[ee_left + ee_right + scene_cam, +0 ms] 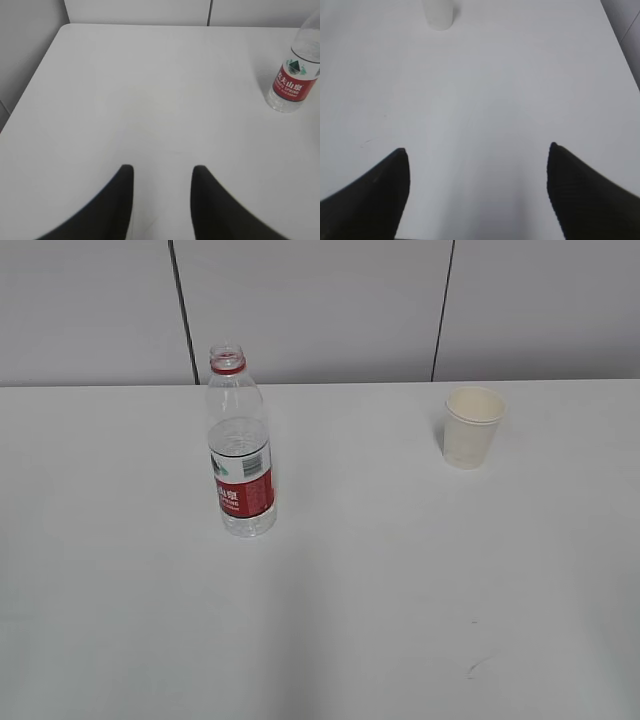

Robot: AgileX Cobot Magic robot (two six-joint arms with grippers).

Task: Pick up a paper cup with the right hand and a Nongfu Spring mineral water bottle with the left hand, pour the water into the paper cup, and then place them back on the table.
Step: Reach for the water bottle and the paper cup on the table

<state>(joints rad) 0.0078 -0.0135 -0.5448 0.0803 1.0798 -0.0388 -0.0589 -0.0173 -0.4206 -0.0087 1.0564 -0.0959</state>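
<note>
The Nongfu Spring bottle (240,445) stands upright and uncapped on the white table (360,580), left of centre, about half full of clear water. It also shows at the right edge of the left wrist view (296,75). The cream paper cup (472,426) stands upright at the back right; only its base shows at the top of the right wrist view (437,14). My left gripper (162,172) is open and empty over bare table, well short and left of the bottle. My right gripper (477,152) is wide open and empty, well short of the cup. Neither arm shows in the exterior view.
A small dark scratch mark (478,666) lies on the table near the front right, also in the right wrist view (366,142). A grey panelled wall (320,300) stands behind the table's far edge. The table's left edge (30,90) and right edge (620,50) show in the wrist views.
</note>
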